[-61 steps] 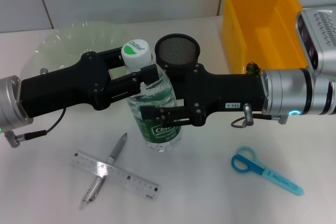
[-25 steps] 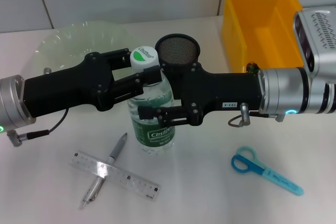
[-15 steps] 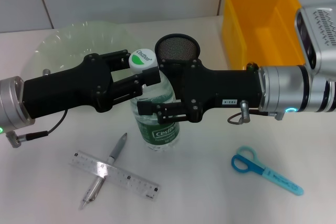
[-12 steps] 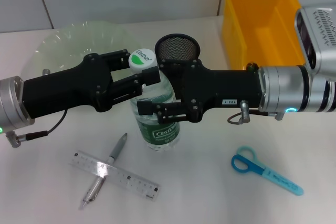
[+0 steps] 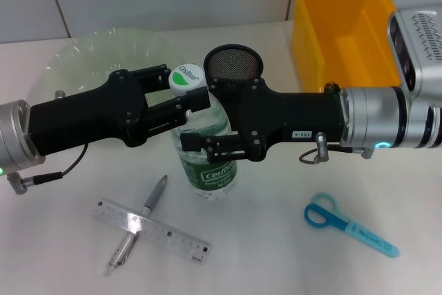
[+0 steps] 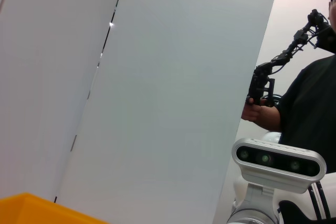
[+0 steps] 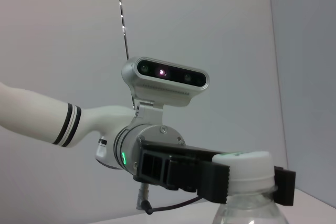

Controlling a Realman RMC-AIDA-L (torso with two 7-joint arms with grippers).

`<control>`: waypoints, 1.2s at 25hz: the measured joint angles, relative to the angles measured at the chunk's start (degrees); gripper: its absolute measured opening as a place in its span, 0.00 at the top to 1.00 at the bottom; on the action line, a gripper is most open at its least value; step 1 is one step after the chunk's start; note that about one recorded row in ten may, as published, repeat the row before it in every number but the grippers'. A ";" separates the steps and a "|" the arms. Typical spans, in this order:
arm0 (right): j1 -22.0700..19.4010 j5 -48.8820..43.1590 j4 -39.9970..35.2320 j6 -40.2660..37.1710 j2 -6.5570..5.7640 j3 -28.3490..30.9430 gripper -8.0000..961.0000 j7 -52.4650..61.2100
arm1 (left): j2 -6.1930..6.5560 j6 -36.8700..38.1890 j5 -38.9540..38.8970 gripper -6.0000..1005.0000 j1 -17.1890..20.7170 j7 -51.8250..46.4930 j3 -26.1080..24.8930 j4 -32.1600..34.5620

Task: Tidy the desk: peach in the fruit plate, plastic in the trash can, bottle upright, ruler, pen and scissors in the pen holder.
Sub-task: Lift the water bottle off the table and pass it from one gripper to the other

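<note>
Bottle (image 5: 207,153) upright, unmoved; left claw (image 5: 181,105), right claw (image 5: 202,129) still gripping.

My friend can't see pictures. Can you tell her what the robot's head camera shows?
Two black grippers, left gripper and right gripper, clamp an upright water bottle from either side. On the white table, a pen lies across a ruler, blue scissors lie on the right, and a mesh pen holder stands behind.

bottle (image 5: 207,164) label: "Cestbon" | bottle cap (image 5: 185,78): "Cestbon"
</note>
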 joint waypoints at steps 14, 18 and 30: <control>-0.09 -0.14 -0.17 -0.07 0.00 0.00 0.22 0.00 | 0.00 0.00 -0.11 0.53 0.21 0.15 0.30 0.01; -0.23 -0.14 -0.35 -0.09 0.00 0.00 0.22 0.00 | 0.06 0.00 -0.11 0.53 0.21 0.09 0.31 0.00; -0.89 -0.14 -1.41 -0.45 -0.26 0.04 0.22 -0.07 | 0.19 -0.04 -0.10 0.53 0.30 -0.13 0.30 0.08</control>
